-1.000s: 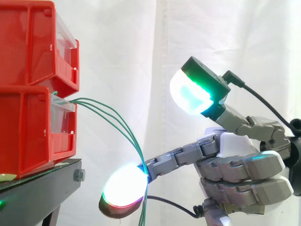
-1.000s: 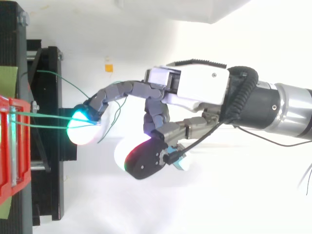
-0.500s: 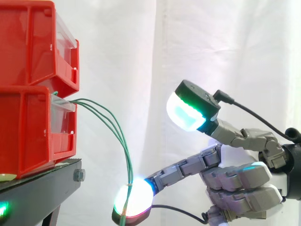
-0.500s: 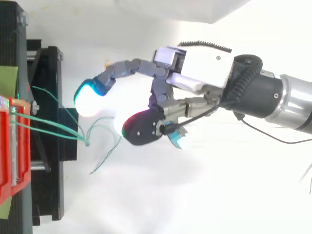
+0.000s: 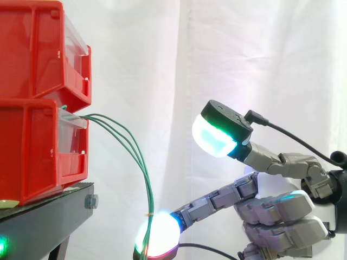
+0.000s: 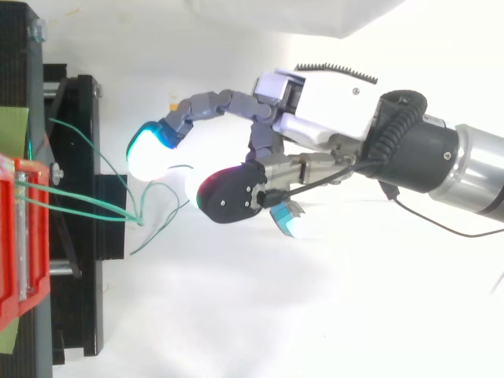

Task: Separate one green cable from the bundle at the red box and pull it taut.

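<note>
Several thin green cables leave the lower red bin and arc down into a bunch near the glowing fingertip. From above, the cables run from the red bin to a meeting point, and their loose ends trail off beyond it. My hand comes in from the right with one finger stretched toward the cables, the thumb pad raised high and the other fingers curled. In the top view the stretched fingertip sits beside the bunch, apart from it. The hand holds nothing.
An upper red bin is stacked on the lower one, both on a black stand. From above, the stand lies at the left. A white curtain hangs behind, and open space lies between the bins and the hand.
The cables have slipped off the stretched fingertip and now hang slack. The hand has sunk lower and its fingertip has moved sideways away from the bunch.
</note>
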Controlling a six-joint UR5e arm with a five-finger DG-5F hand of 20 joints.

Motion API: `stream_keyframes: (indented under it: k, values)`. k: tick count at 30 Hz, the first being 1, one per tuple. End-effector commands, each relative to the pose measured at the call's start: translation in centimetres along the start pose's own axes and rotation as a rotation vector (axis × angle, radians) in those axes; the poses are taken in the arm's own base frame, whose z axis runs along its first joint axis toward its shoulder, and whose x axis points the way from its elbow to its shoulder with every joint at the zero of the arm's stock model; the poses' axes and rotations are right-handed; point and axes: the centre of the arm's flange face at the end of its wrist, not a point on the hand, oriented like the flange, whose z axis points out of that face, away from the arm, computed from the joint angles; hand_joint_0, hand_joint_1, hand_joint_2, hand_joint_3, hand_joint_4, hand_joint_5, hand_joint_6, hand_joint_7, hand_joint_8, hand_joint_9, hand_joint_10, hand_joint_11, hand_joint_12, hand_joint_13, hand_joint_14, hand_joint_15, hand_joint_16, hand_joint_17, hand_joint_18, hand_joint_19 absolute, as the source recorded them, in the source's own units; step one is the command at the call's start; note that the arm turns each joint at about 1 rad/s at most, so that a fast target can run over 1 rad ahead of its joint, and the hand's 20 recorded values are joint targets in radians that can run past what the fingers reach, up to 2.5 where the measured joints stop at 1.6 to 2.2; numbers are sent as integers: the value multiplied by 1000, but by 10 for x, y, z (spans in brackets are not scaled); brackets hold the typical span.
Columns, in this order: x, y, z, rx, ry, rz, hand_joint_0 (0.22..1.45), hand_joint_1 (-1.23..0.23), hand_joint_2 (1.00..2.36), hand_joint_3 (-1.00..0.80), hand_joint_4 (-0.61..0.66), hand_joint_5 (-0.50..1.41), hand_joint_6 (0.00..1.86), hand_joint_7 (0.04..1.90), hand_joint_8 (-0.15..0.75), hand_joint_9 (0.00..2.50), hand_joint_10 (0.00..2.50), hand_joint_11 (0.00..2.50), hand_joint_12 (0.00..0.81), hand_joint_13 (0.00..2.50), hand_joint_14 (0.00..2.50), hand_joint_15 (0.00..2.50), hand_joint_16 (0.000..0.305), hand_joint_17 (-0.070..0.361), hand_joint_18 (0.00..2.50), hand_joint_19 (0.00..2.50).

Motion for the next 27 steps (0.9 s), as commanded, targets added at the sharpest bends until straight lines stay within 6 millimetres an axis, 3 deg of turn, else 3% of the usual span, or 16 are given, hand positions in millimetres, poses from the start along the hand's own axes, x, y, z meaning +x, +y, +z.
stream_keyframes:
  k: [1, 5, 15, 21, 27]
  values:
    - [7, 2, -1, -2, 10, 1, 402, -511, 1000, -500, 351, -151, 502, 663, 393, 2110, 15, 447, 565, 2177, 19, 580, 90, 202, 2500, 251]
    - [16, 13, -3, -19, 18, -9, 401, -513, 1000, -500, 351, -151, 502, 661, 387, 2107, 17, 441, 565, 2177, 17, 580, 90, 202, 2500, 250]
    - [36, 21, -8, -30, 37, -45, 402, -509, 1000, -500, 350, -151, 502, 664, 392, 2111, 15, 447, 566, 2173, 19, 578, 89, 201, 2500, 250]
    - [40, 22, -9, -34, 36, -49, 402, -510, 1000, -500, 351, -151, 502, 662, 388, 2107, 16, 452, 565, 2174, 19, 571, 89, 201, 2500, 248]
    - [30, 31, 3, -125, 11, -63, 401, -510, 1000, -500, 352, -151, 502, 662, 387, 2112, 17, 450, 566, 2175, 17, 577, 89, 201, 2500, 249]
